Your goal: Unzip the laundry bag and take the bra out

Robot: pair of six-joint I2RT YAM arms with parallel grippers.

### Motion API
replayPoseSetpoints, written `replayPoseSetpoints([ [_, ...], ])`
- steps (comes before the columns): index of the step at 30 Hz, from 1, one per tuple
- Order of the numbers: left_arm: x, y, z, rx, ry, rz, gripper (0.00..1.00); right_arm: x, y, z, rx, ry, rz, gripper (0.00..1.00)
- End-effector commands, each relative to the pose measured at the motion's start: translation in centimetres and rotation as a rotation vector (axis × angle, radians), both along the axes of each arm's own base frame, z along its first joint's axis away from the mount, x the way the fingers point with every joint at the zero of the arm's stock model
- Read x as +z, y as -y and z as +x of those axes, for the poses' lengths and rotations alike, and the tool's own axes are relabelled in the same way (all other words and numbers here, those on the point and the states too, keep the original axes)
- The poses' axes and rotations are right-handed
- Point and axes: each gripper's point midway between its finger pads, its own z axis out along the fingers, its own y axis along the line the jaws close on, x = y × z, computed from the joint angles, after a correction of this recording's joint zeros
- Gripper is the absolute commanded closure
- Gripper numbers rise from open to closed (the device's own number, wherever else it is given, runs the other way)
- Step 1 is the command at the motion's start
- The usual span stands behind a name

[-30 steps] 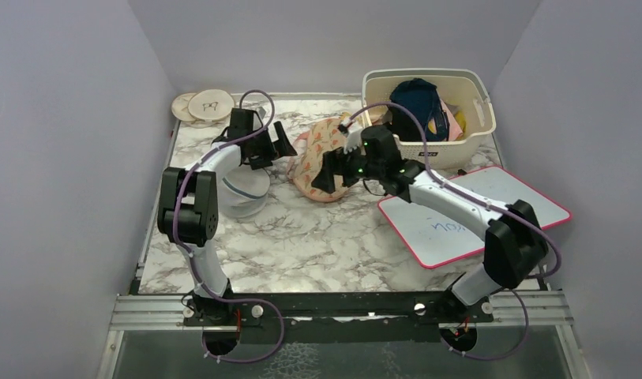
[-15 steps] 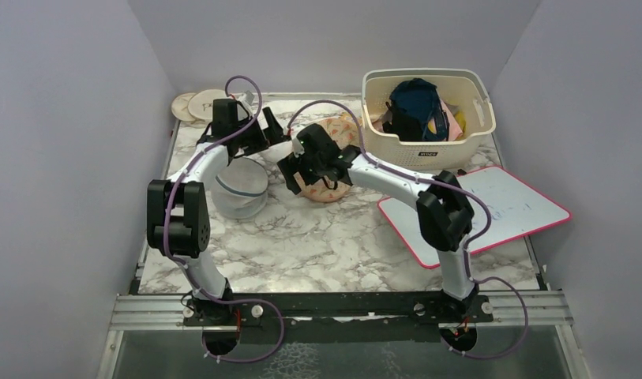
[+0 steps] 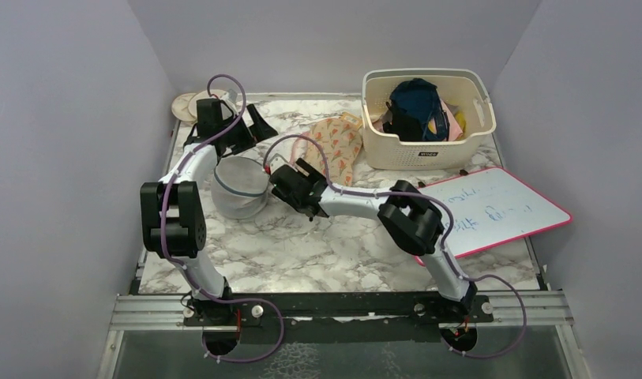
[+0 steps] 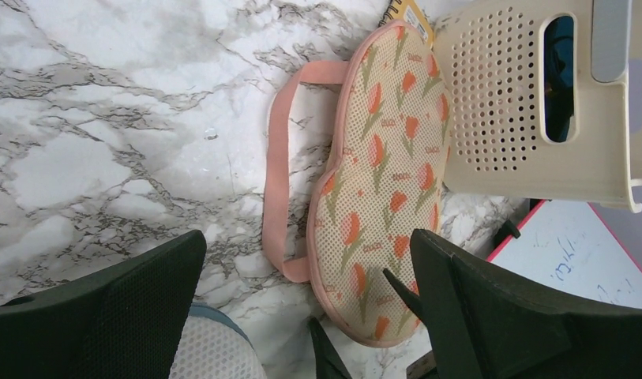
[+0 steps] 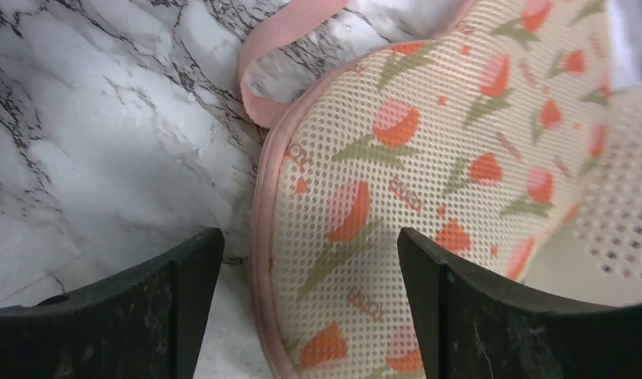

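The laundry bag (image 3: 334,147) lies flat on the marble table next to the basket. It is peach mesh with orange tulip prints and pink edging, and it looks closed. A pink strap loop (image 4: 279,174) lies beside it. My left gripper (image 3: 253,130) is open and empty, left of the bag and above the table; in its wrist view (image 4: 302,316) the bag (image 4: 381,174) lies ahead. My right gripper (image 3: 298,180) is open at the bag's near end. In its wrist view (image 5: 309,308) the bag's pink zipper edge (image 5: 264,237) lies between the jaws, ungripped. No bra shows.
A white mesh dome with a blue rim (image 3: 240,187) stands under the left arm. A cream basket (image 3: 425,146) holding dark clothes stands back right. A pink-edged whiteboard (image 3: 491,209) lies at the right. Round discs (image 3: 193,104) lie in the far left corner.
My right gripper has swept left off the bag to its near end. The bag still lies flat by the basket. My left gripper has drawn back to the far left.
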Motion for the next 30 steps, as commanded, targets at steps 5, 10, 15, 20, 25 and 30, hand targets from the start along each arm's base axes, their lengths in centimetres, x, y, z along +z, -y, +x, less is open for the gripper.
replayPoseSetpoints([
  [5, 1.4, 0.7, -0.4, -0.03, 0.038, -0.027, 0.01, 2.9, 1.8, 1.3, -0.074, 0.299, -0.102, 0.59],
  [10, 1.6, 0.8, -0.4, -0.037, 0.041, -0.035, 0.01, 7.8, 0.5, 0.1, -0.003, 0.28, 0.047, 0.75],
  [15, 1.6, 0.9, -0.5, -0.043, 0.039, -0.039, 0.01, 12.4, 0.7, -1.5, 0.061, 0.281, 0.187, 0.91],
  [20, 1.3, 1.2, -0.6, -0.054, 0.028, -0.054, 0.01, 17.2, 2.0, -3.9, 0.12, 0.294, 0.33, 0.99],
  [25, 1.4, 1.5, -0.6, -0.061, 0.031, -0.058, 0.01, 20.3, 2.8, -7.2, 0.215, 0.227, 0.453, 0.99],
  [30, 1.9, 1.5, -0.7, -0.064, 0.052, -0.052, 0.01, 23.2, 2.5, -12.2, 0.421, 0.131, 0.604, 0.99],
])
